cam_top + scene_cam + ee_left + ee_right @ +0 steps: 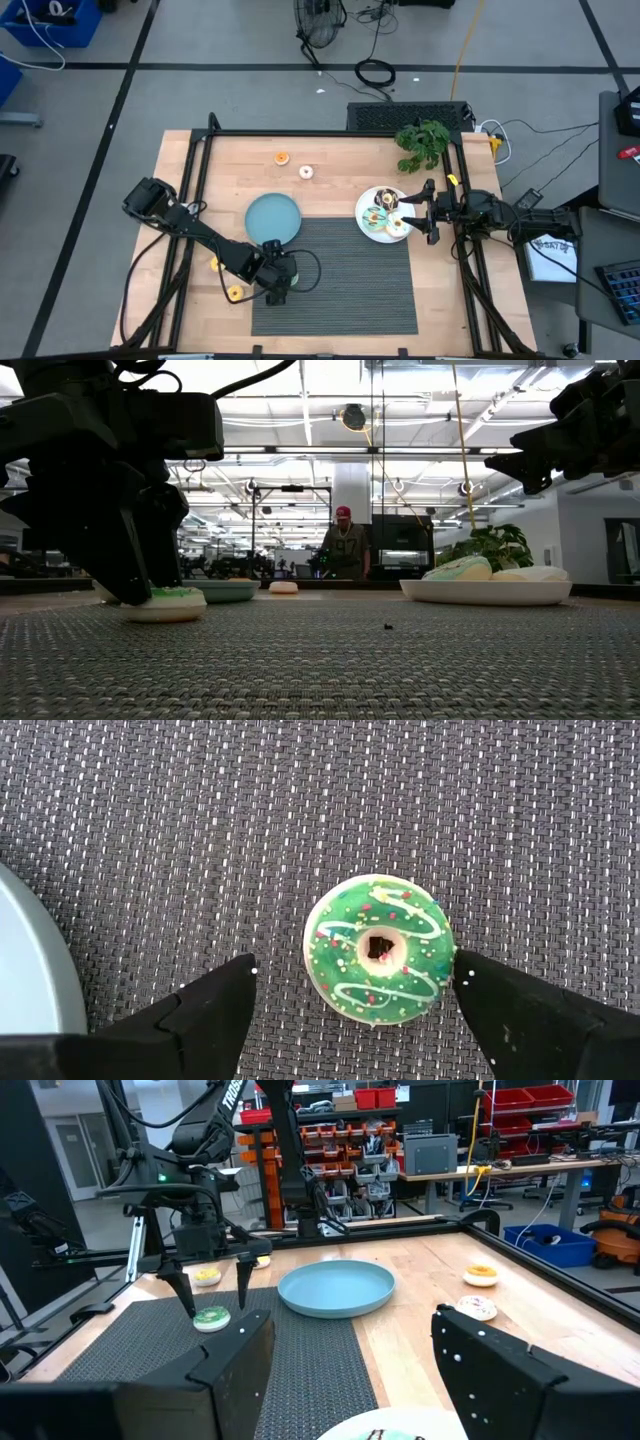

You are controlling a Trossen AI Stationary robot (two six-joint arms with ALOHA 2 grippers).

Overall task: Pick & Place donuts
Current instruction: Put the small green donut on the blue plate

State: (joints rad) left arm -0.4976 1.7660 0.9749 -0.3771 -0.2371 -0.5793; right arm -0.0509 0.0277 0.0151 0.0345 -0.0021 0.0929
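A green-iced donut (378, 948) with white squiggles lies flat on the dark woven mat (350, 280). My left gripper (355, 975) stands open over it, pointing steeply down, with one finger on either side of the ring. The low view shows the same donut (165, 603) beside the dark fingers. My right gripper (418, 211) waits open and level at the right, next to the white plate (362, 215), which holds several donuts (458, 569). The teal plate (273, 217) sits on the mat's far left corner. My left gripper has one fingertip (468, 975) right at the green donut's outer rim (447, 952); I cannot tell whether it touches. The other fingertip (243, 972) stands well clear of the ring. The donut rests flat on the mat.
An orange donut (282, 157) and a white donut (306, 171) lie on the wood beyond the teal plate. Two yellow donuts (214, 264) (235, 293) lie left of the mat. A potted plant (423, 142) stands at the far right. A person stands in the room behind.
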